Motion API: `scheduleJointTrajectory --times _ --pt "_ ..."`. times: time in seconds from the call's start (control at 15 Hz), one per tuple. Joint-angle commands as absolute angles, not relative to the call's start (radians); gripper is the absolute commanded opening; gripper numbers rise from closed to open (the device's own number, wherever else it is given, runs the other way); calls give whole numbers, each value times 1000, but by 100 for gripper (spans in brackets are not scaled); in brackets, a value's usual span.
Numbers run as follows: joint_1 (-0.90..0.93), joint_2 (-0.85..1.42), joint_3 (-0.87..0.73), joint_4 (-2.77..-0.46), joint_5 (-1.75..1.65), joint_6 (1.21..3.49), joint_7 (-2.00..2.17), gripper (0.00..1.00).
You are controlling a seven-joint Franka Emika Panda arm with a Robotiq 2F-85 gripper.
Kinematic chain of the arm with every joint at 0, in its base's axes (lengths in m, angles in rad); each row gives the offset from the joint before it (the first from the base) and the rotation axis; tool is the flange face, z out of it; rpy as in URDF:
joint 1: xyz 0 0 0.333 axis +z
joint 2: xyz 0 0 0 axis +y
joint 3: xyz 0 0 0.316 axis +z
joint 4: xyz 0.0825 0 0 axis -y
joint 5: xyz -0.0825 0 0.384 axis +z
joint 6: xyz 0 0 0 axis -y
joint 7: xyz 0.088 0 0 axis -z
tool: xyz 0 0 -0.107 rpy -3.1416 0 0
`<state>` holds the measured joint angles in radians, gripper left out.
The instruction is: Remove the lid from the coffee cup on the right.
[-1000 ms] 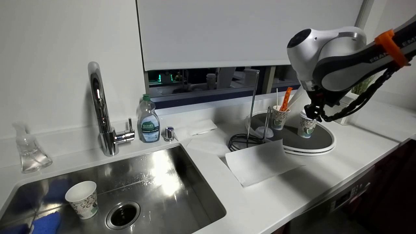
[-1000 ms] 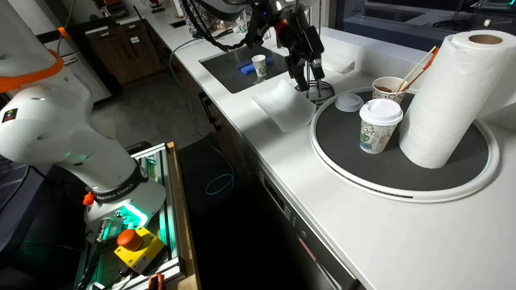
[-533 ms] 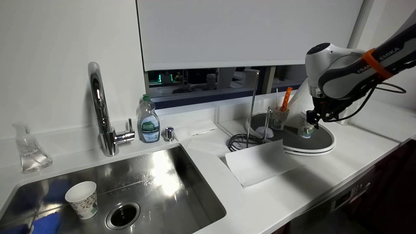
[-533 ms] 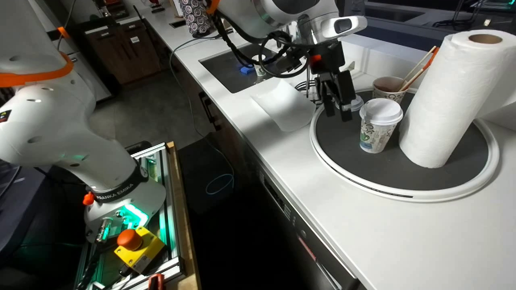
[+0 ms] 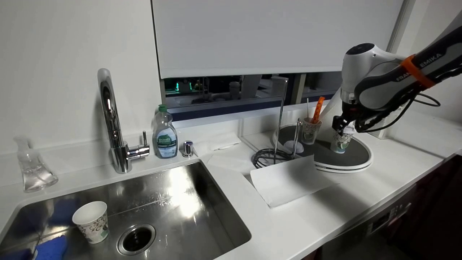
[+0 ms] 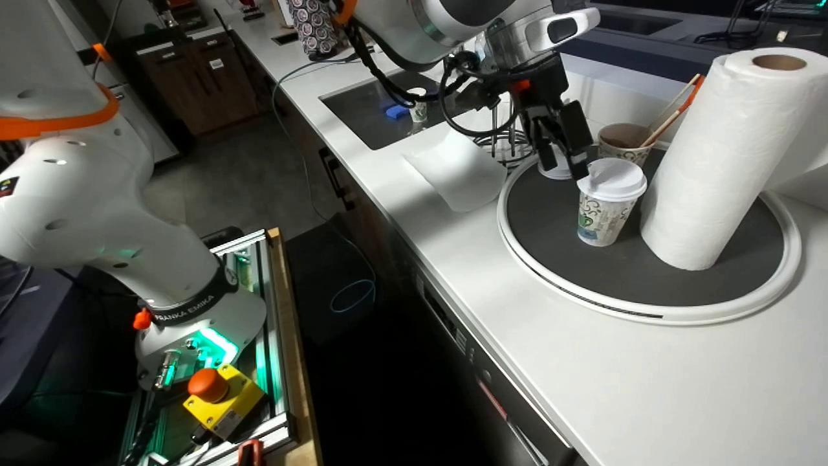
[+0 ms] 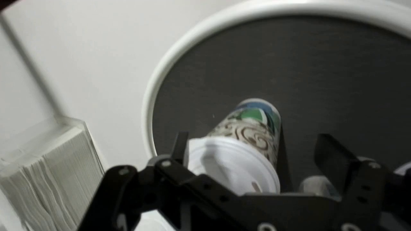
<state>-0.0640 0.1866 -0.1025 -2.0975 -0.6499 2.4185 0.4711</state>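
Looks like the approach step: lid [image 7: 237, 163] on its cup [image 6: 601, 220], no grip yet.
Fingers [image 7: 332, 157] spread wide, holding nothing; in wrist view the lid sits close by one, big gap to the other, can't tell if touching. Next, I'd say: centre over it, drop astride the rim, squeeze light, lift straight. Cup upright on tray [image 6: 550, 226], set back from the front edge of the bench [image 6: 647, 388]. Lid white, round, raised rim, small slot, looks fully seated; probably flexes.
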Motion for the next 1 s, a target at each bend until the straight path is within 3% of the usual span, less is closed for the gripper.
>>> scheduleJointTrajectory --times 0.0,0.27,0.4,0.47,0.6,0.93 --pt "-84 203 -130 -2109 -612 2629 413 100" --pt "-88 241 -137 -2117 -511 2750 312 100" --pt "-81 253 -139 -2117 -459 2774 258 90" --pt "-80 259 -138 -2115 -434 2780 234 72" --pt "-78 263 -140 -2115 -400 2786 197 64" --pt "-71 245 -159 -2116 -396 2782 169 23"
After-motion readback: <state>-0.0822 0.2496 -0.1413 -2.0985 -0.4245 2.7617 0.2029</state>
